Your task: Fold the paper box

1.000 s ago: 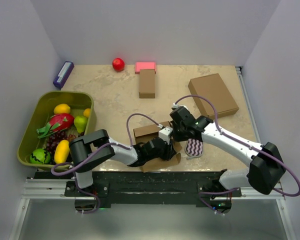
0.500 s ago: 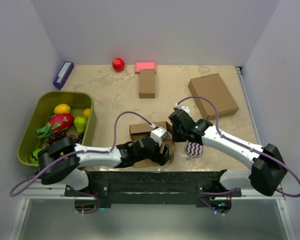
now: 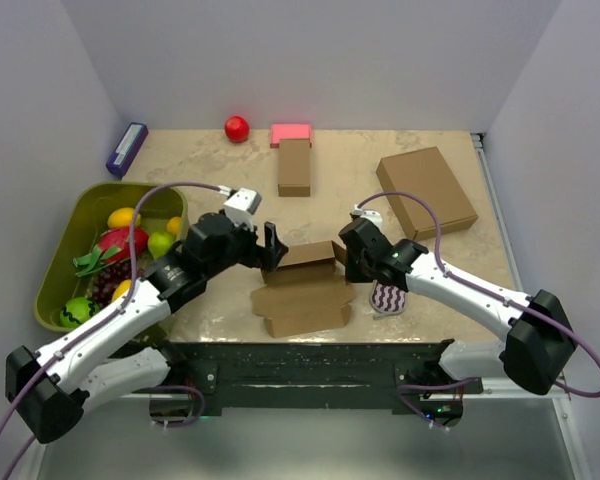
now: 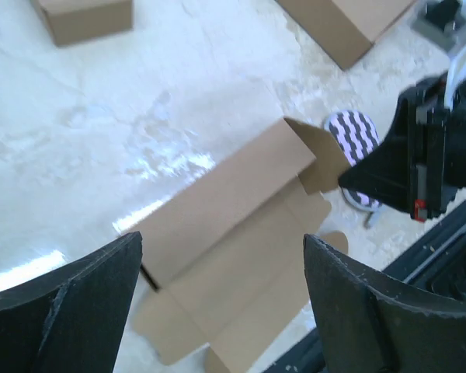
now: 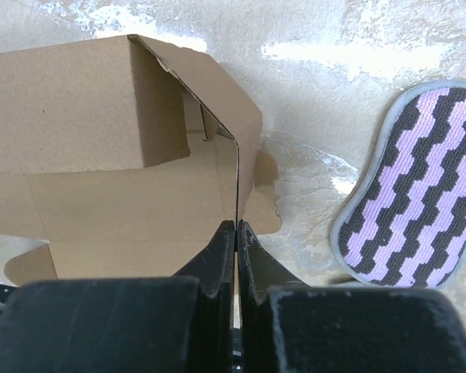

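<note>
Right, my right tool (image 5: 236, 228) is pinched together on the upright end flap of the paper box (image 5: 85, 132), with the thin cardboard edge caught between both fingers. The box lies on the desk (image 5: 311, 31) just ahead of that tool, one panel raised and the rest flat (tabs spread along the near side). A purple striped pad (image 5: 419, 186) sits just beside the tool, to its right. My left tool (image 4: 221, 239) hovers over the box's other end, fingers spread wide, holding nothing.
</note>
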